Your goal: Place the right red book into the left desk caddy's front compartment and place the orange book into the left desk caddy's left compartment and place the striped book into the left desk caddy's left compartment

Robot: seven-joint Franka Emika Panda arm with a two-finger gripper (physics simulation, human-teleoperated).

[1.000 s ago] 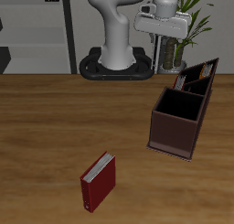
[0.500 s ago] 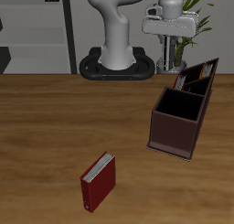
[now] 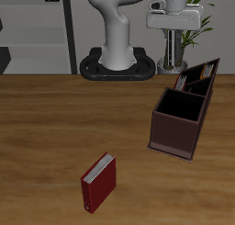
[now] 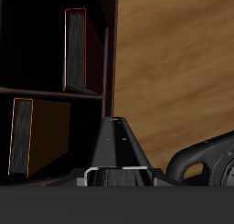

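Gripper (image 3: 173, 45) had risen above the caddy (image 3: 180, 124), finger state unclear to us; two books sat inside, so the red book (image 3: 99, 182) on the near counter (image 3: 46, 128) remained.

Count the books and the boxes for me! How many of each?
Books: 4, the red book on the table, the striped book at the gripper, and the orange book and another red book in the caddy
Caddies: 1
Total: 5
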